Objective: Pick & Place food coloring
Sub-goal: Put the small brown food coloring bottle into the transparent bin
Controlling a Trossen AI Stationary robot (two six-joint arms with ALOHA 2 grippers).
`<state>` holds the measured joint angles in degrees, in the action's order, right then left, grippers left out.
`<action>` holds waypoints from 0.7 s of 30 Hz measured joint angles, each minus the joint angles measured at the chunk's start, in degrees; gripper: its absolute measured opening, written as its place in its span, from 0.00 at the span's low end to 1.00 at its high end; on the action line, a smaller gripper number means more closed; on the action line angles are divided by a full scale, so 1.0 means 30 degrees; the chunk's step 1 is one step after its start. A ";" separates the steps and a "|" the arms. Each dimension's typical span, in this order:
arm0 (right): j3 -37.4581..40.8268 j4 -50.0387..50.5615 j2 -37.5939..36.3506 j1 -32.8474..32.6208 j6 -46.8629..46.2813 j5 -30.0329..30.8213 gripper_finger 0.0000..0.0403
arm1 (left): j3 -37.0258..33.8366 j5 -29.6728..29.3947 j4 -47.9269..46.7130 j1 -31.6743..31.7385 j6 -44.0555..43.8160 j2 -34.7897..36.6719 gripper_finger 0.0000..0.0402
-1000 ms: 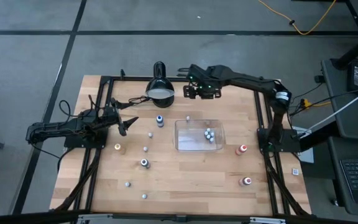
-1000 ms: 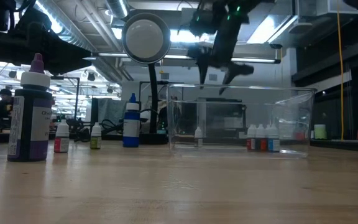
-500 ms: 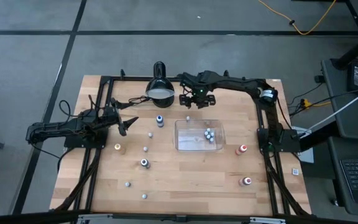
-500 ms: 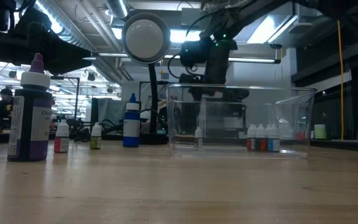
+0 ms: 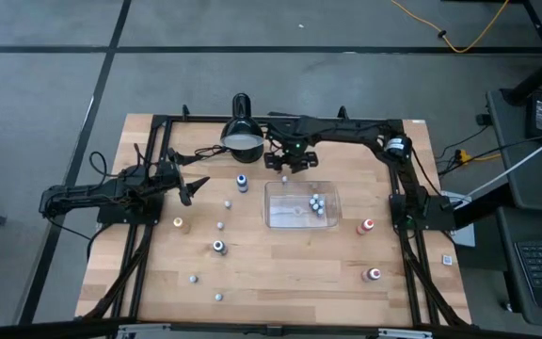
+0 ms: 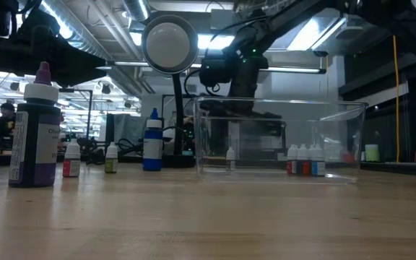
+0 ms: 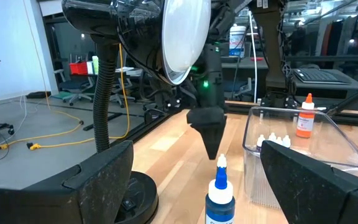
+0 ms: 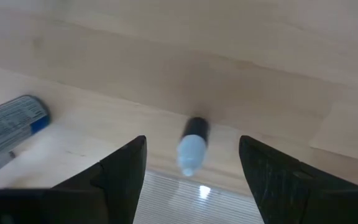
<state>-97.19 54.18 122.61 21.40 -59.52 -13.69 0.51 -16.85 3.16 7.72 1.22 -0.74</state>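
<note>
Right pincer [image 5: 285, 168] spread wide just behind the clear tray's [image 5: 274, 218] far wall, hanging over a small pale bottle [image 8: 191, 148] on the bench [image 5: 290, 273], fingers [image 8: 124, 169] either side and not touching it. Left pincer [image 5: 194, 185] parked well left of the tray, spread, gripping nothing. Several tiny bottles [image 5: 317, 204] inside the tray, others scattered left and right of it.

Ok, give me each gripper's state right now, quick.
Left gripper: open, empty, waiting at the table's left side.
Right gripper: open, empty, over a small bottle beside the clear tray.
</note>
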 joint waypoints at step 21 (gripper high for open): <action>0.0000 -0.0156 0.0670 -0.0615 0.0638 -0.0838 0.63 | 0.0002 0.0002 0.0000 0.0002 -0.0002 0.0004 0.87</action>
<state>-97.19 53.71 124.62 19.55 -57.60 -16.21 0.51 -16.84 3.16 7.73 1.21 -0.73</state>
